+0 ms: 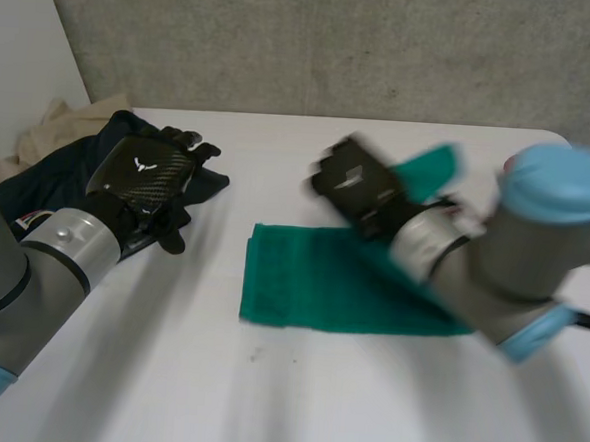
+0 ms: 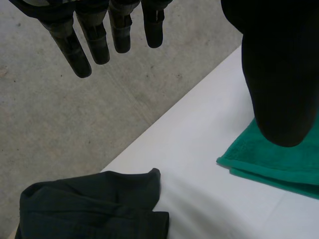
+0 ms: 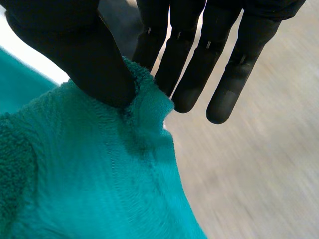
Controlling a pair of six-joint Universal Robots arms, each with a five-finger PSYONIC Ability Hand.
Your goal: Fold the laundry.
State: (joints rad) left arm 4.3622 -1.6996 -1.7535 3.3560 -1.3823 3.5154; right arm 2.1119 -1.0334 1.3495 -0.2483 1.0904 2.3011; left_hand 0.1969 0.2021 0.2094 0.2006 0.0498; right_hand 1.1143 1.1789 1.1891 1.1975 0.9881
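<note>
Surface: a white table (image 1: 293, 411) set against a grey concrete wall (image 1: 336, 43). Item one, the piece you are working: a green terry towel (image 1: 340, 299), lying flat near the table's middle with its right far corner held up off the table. Your right hand (image 1: 362, 190) has that corner; in the right wrist view the thumb (image 3: 79, 55) pinches the towel's hemmed edge against the fingers behind it, while the remaining fingers stand straight and clear of the cloth. Item two: a dark navy crumpled garment (image 1: 57, 181) at the table's left far corner, with a beige cloth (image 1: 65, 127) heaped just behind it; both unfolded. Your left hand (image 1: 142, 177) hovers over the navy garment, its fingers straight and relaxed, grasping nothing, well apart from the towel. Step in hand, as judged: a fold of the green towel, corner raised and not yet laid down. Next move, as judged: you need to carry the pinched corner across to meet the opposite edge, keep the hem square as it lands, then release. Watch that the flat part does not drag along.
</note>
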